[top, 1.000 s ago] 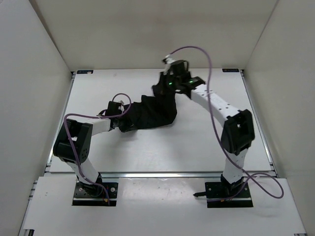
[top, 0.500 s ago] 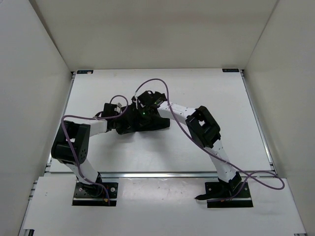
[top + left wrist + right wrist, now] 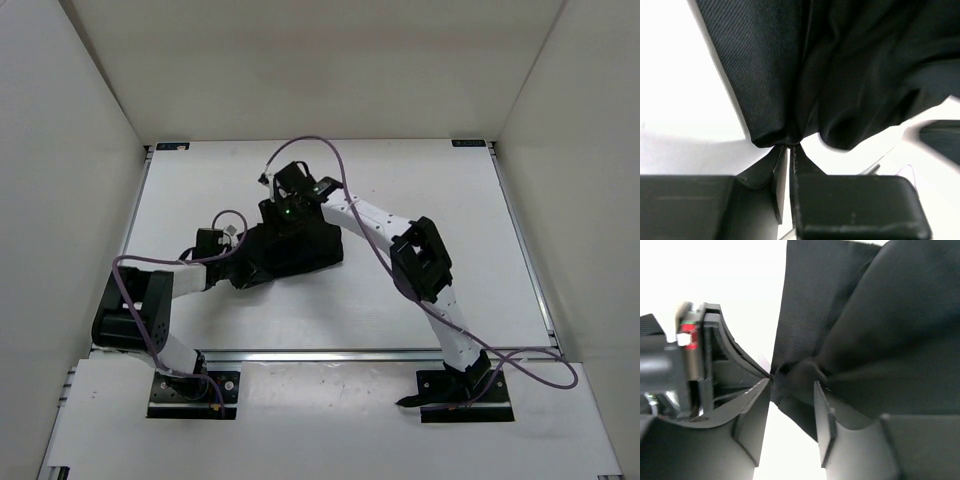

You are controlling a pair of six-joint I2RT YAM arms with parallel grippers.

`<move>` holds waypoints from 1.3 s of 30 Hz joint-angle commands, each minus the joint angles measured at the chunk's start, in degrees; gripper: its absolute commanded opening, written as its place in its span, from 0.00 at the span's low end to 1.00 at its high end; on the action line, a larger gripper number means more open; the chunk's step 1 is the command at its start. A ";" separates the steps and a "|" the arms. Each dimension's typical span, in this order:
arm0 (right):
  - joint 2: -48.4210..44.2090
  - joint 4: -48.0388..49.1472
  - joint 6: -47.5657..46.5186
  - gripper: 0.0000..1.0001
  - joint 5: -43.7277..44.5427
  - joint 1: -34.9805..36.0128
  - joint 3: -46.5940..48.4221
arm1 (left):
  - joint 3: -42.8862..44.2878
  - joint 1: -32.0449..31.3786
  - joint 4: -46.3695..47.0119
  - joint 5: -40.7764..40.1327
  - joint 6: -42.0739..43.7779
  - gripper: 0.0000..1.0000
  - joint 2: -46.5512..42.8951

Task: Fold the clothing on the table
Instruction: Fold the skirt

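The black clothing lies doubled into a compact heap at the middle of the white table. My right gripper hangs over the heap's far middle part. In the right wrist view its jaws stand well apart, with a bunched fold of the clothing loose between them; right gripper. My left gripper is at the heap's near left corner. In the left wrist view only a thin slit of light shows between its fingers, and a folded edge of the clothing sits right at their tips; left gripper.
White walls close in the table on the left, right and back. A silver rail runs along the near edge, by the arm bases. Purple cables loop above both wrists. Bare tabletop surrounds the heap.
My right arm swung from the far right across to the left, carrying the clothing's end over the rest, then its jaws opened. The left jaws parted slightly and that arm drew back left.
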 commanded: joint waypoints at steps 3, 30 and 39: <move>-12.57 -1.27 0.68 0.41 0.59 -3.50 5.42 | -3.81 1.04 7.33 3.79 -9.03 0.28 -9.53; 14.22 -10.84 3.50 0.00 -1.16 -0.88 31.86 | 11.55 11.67 -20.52 -14.76 4.74 0.41 -28.17; 9.92 -10.21 1.04 0.17 -8.02 2.91 30.37 | 17.71 11.85 -25.00 -16.96 6.41 0.43 -28.52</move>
